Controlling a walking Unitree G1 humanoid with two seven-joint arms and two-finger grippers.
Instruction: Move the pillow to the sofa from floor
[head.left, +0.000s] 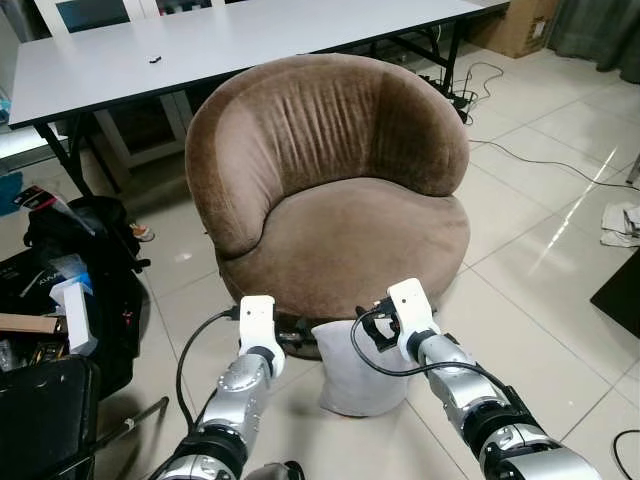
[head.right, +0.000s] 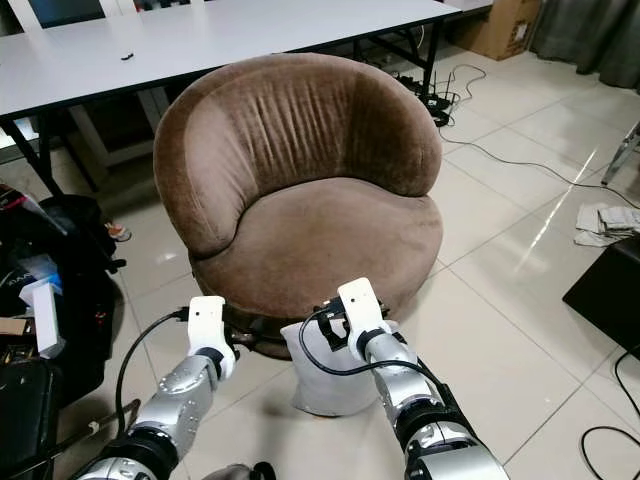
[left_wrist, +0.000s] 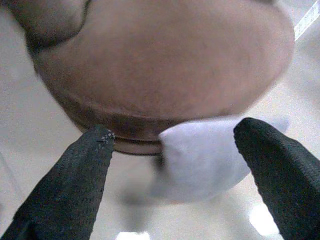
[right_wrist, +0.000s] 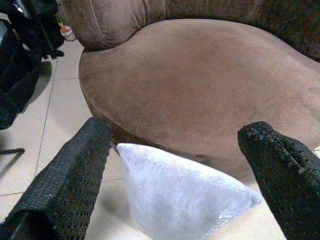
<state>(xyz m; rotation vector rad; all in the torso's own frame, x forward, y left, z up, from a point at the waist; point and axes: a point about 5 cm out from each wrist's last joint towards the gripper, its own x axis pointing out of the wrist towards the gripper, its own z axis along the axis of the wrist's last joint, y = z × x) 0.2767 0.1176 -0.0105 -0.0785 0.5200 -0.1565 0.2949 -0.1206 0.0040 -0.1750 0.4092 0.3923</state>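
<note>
**A:** Where is the pillow right now?

**B:** The small pale grey fabric pillow (head.left: 357, 372) stands on the tiled floor (head.left: 560, 250), low in the centre of the left eye view, leaning against the front base of the round brown velvet armchair (head.left: 330, 180) that serves as the sofa. It has not been lifted; the seat above it is bare.

**A:** And the two grippers?

**B:** Both arms reach forward on either side of it. The left gripper (left_wrist: 175, 185) has its black fingers spread wide, holding nothing, and in its wrist view the pillow sits between them but toward one finger rather than centred. The right gripper (right_wrist: 185, 180) is also spread and empty, with the pillow's top edge lying squarely in the gap between its fingers.

**A:** Which arm is nearer?

**B:** I judge the right. In the left eye view its wrist sits directly above the pillow's upper right corner, while the left wrist is off to the pillow's left with bare floor between.

**A:** How does the pillow lie relative to the right gripper?

**B:** Just below and slightly ahead of it. Its long top edge runs across the frame, parallel to the chair's front, so it spans the finger gap from side to side rather than pointing along the fingers.

**A:** So the coming move?

**B:** Probably lowering the right gripper onto that top edge and closing, then raising it up onto the seat. The pillow looks soft, so it may sag.
</note>
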